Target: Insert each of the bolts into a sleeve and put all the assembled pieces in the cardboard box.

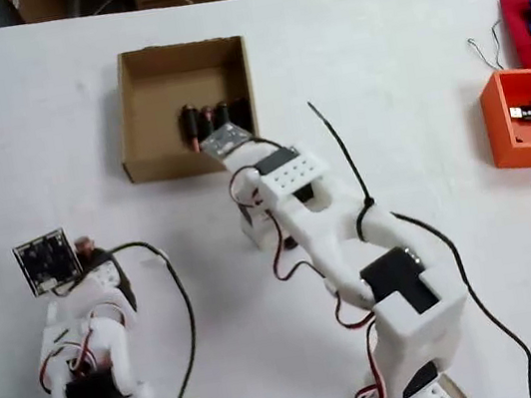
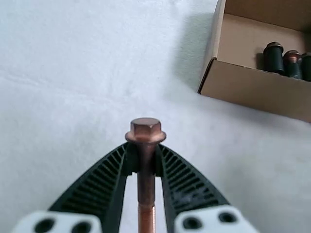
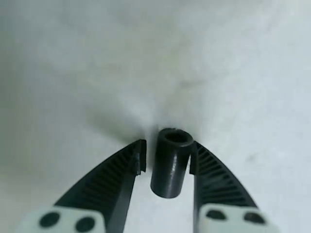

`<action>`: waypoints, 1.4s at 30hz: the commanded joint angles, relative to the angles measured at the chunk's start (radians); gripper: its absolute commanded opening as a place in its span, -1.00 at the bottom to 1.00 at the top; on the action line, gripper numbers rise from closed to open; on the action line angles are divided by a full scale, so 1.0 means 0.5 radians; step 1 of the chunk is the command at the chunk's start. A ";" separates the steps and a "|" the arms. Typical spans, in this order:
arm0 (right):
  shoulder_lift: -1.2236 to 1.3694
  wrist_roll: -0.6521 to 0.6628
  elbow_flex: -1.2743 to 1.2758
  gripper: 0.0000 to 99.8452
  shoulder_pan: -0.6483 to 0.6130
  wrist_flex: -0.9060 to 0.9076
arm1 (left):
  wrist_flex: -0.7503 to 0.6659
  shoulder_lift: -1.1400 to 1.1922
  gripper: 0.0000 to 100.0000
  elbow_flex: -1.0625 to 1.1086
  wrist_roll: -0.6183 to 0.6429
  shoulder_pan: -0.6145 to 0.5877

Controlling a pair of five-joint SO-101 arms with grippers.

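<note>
My left gripper (image 2: 144, 162) is shut on the shank of a copper bolt (image 2: 144, 132), whose hex head sticks out past the fingertips. In the high view this bolt (image 1: 84, 246) and left gripper (image 1: 93, 257) sit at the near left, well short of the cardboard box (image 1: 132, 119). My right gripper (image 3: 167, 145) stands with its jaws close on either side of a black sleeve (image 3: 171, 165). A thin gap shows on one side, and the sleeve's bore faces the camera. Assembled pieces (image 1: 212, 118) lie in the cardboard box (image 2: 252, 87), where their copper heads (image 2: 284, 60) show.
The right arm (image 1: 293, 179) stretches from the near edge to just in front of the box. An orange tray (image 1: 527, 127) and a red cloth (image 1: 523, 22) sit at the right edge. Black cables (image 1: 353, 175) trail over the white table.
</note>
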 commanded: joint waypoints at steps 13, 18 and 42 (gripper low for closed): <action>0.020 0.012 -0.043 -0.91 0.084 0.048 | -0.025 -0.046 -0.95 0.011 -0.015 -0.018; 0.014 0.012 -0.043 -0.96 0.084 0.048 | -0.021 -0.046 -0.95 0.011 -0.015 -0.018; -1.858 -0.006 0.832 -0.96 0.087 -0.367 | 0.221 -0.055 -0.95 -0.210 -0.006 -0.123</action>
